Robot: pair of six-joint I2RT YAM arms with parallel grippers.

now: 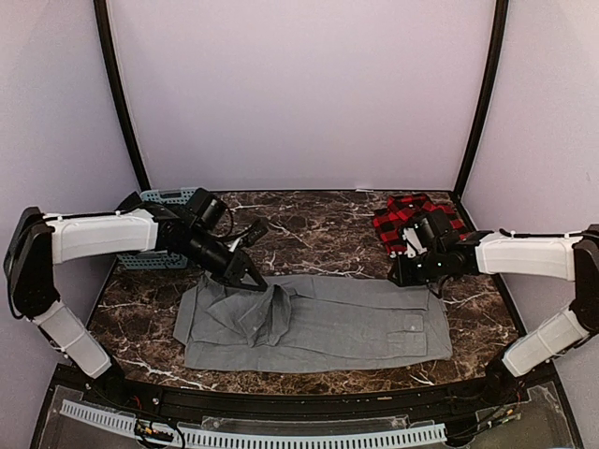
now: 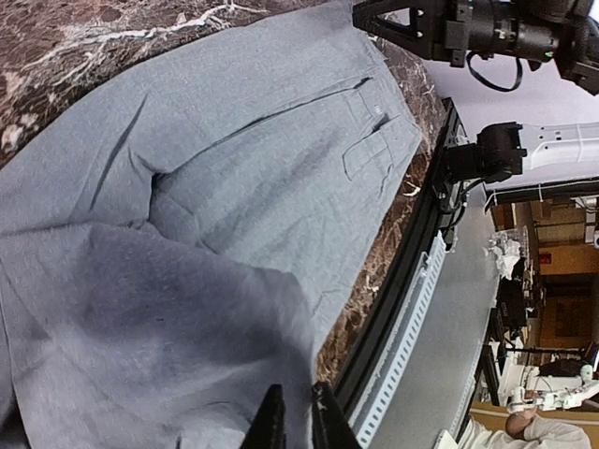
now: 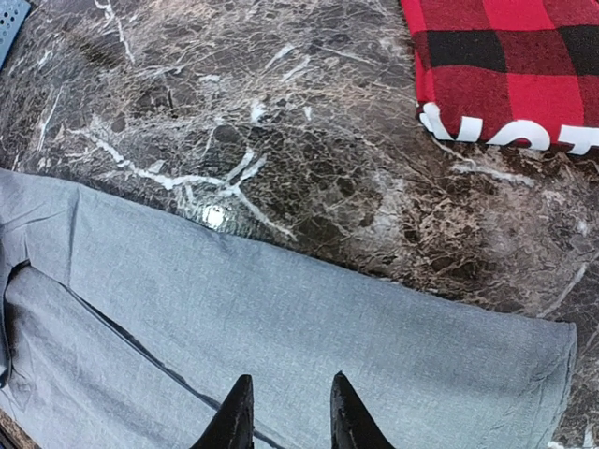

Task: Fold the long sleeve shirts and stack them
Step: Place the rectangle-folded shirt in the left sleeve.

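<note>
A dark marbled tabletop (image 1: pixel 328 229) is carrying two long sleeve shirts inside a pale-walled enclosure. The grey shirt (image 1: pixel 356 323) is lying lengthwise across the near half of the tabletop, its right part spreading flat while its left part is bunching into a raised fold by the collar. The red-and-black plaid shirt (image 1: pixel 398 220) is sitting folded at the far right corner, well apart from the grey one, with bare marble showing between them; from above, the right arm is reaching in front of it and hiding part of it. A blue-green perforated basket (image 1: pixel 168 198) is resting at the far left edge, partly screened by the left arm. The left hand (image 2: pixel 299 393) is pointing down at the bunched fold, its fingers standing only a sliver apart over the cloth, and whether they are pinching any fabric cannot be told. The right hand (image 3: pixel 291 379) is hovering over the grey shirt's far edge, fingers moderately parted and gripping nothing. A chest pocket (image 1: pixel 412 323) is showing near the shirt's right end, and white lettering (image 3: pixel 505 136) is running along the plaid shirt's near edge.
</note>
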